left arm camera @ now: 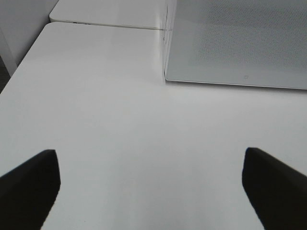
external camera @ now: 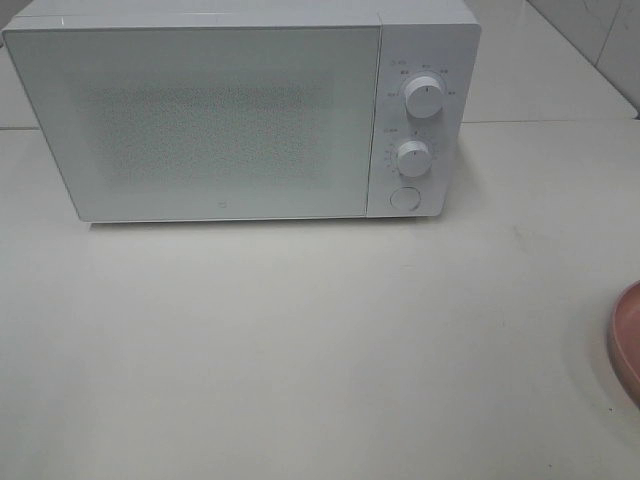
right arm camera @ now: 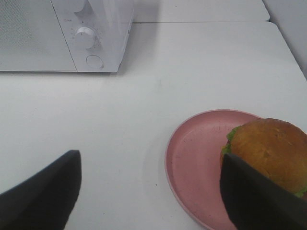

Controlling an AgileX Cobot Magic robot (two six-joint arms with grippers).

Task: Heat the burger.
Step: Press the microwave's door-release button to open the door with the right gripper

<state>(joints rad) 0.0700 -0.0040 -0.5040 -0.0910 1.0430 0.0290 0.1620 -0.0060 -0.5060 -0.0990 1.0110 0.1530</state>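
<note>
The white box-shaped microwave oven (external camera: 220, 120) stood at the back of the pale bench (external camera: 300, 350) with its door shut, its two round knobs and round button facing the arms, so the door would have to be opened before anything could go inside. The task's glossy golden-brown burger (right arm camera: 268, 153) sat on the round pink plate (right arm camera: 201, 158), toward the plate's right side, well apart from the oven and off to the right of the bench (only a sliver of that plate's rim showed at the right edge of the high view). The right hand (right arm camera: 149, 165) hung above the bench beside the plate with its dark fingers spread wide and nothing between them; one finger crossed in front of the burger in the wrist view, though whether it touched the bun could not be told. The left hand (left arm camera: 151, 163) was likewise spread and empty, poised over bare bench facing the oven's lower left corner, a sensible post for working the door. By my reading, the task had hardly begun.
</note>
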